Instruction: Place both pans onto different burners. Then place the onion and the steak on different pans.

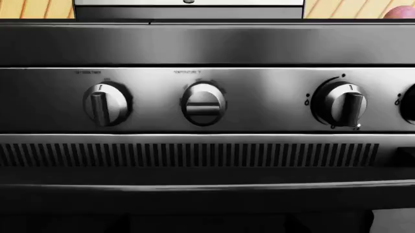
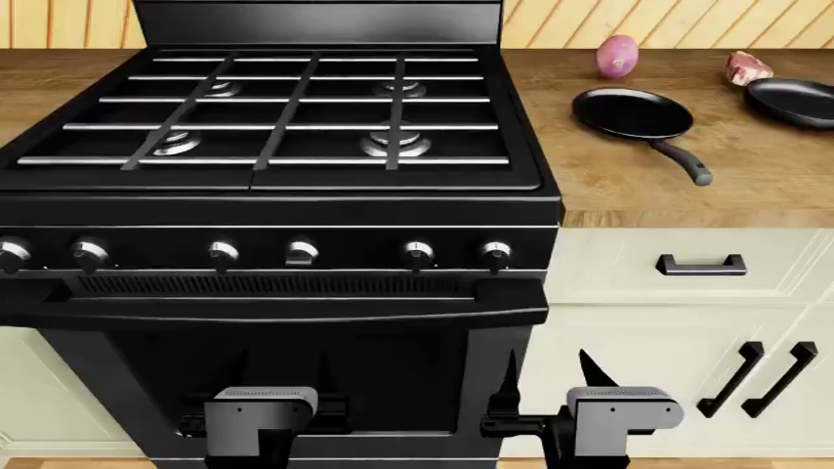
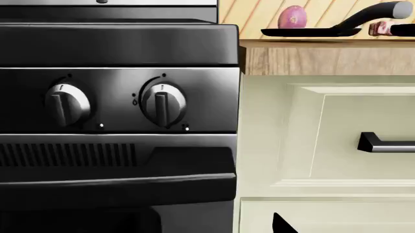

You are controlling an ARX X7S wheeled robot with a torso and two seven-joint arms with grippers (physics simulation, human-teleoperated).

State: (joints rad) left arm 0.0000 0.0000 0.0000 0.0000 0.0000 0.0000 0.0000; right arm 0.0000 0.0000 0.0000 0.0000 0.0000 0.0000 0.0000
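In the head view a black pan with a dark grey handle (image 2: 632, 112) lies on the wooden counter right of the stove. A second black pan (image 2: 792, 98) is cut off by the right edge, its handle out of view. The purple onion (image 2: 616, 56) and the steak (image 2: 747, 66) lie on the counter behind the pans. The burners (image 2: 391, 144) under the grates are bare. My left gripper (image 2: 281, 371) and right gripper (image 2: 550, 373) are low in front of the oven door, both open and empty. The right wrist view shows the onion (image 3: 292, 17), the pan (image 3: 311, 32) and the steak (image 3: 379, 28).
The stove's knob panel (image 2: 300, 254) and oven door handle (image 2: 287, 308) face my grippers. White cabinets with dark handles (image 2: 701, 264) stand right of the stove. A wooden counter (image 2: 39, 88) also runs left of the stove, with a wood-panelled wall behind.
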